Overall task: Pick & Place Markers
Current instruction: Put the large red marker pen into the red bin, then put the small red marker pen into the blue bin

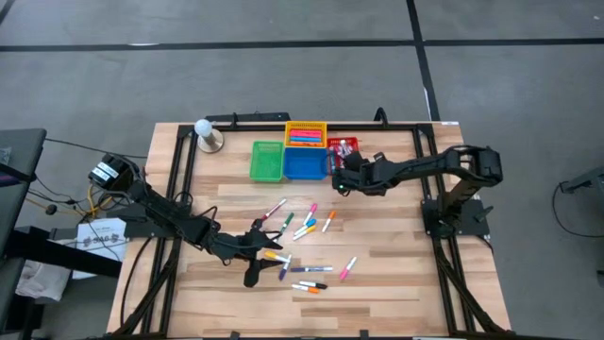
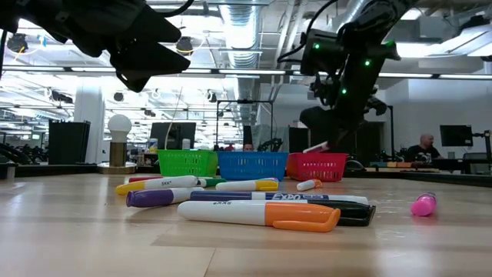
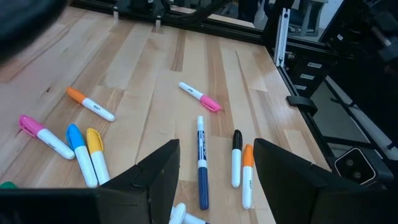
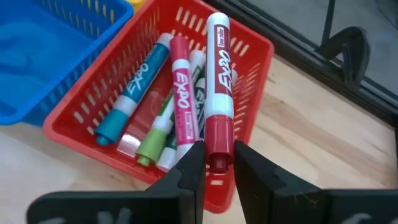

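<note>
Markers [image 1: 304,229] are lying scattered across the middle of the wooden table [image 1: 396,283]. Red basket [image 4: 99,93] is holding several more, teal, pink and green among them. Right gripper [image 4: 215,163] is hovering over that basket, clamping the cap of a red-capped marker [image 4: 217,87]. Left gripper [image 3: 214,163] is hanging above the scattered markers, fingers apart, holding nothing.
</note>
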Controlling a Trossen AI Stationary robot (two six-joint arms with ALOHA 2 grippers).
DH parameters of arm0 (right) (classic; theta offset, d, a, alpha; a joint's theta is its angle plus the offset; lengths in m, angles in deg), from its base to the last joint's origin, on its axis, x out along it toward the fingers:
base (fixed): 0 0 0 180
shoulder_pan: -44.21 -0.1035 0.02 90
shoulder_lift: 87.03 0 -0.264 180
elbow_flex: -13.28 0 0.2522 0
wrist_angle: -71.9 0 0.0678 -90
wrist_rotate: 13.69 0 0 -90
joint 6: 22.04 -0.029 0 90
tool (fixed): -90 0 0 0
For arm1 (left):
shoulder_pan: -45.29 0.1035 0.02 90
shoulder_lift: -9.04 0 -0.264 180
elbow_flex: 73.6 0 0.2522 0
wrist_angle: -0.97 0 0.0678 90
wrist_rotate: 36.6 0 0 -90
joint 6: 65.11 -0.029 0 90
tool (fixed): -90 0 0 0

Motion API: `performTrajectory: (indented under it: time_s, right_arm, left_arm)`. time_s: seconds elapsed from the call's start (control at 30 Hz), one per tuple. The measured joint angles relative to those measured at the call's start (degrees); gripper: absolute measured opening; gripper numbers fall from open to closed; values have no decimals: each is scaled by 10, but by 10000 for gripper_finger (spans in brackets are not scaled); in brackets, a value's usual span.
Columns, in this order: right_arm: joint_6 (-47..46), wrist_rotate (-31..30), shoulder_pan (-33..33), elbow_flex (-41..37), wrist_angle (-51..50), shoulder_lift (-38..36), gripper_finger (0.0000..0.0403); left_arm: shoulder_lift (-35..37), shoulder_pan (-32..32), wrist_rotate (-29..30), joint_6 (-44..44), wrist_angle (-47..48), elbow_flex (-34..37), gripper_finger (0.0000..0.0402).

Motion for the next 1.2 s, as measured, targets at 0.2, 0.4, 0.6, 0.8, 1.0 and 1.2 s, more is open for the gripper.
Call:
performTrajectory:
  time_s: [0.2, 0.4, 0.6, 0.8, 1.0, 1.2]
  right_arm:
    - [0, -2, 0, 0, 9, 13, 60]
    - [1, -2, 0, 0, 10, 13, 73]
    - [15, 13, -1, 0, 12, 13, 124]
    - [15, -13, -10, 0, 9, 7, 169]
    - [27, -44, -44, 0, -6, -43, 164]
    - [102, -16, -112, 1, -3, -126, 136]
  left_arm:
    - [0, 0, 0, 0, -2, 0, 205]
    - [0, 0, 0, 0, -3, 0, 205]
    - [0, 0, 0, 0, -3, 0, 205]
    - [0, 0, 0, 0, -4, 0, 205]
    - [0, 0, 0, -3, -4, 0, 205]
    - [0, 0, 0, -4, -5, 6, 205]
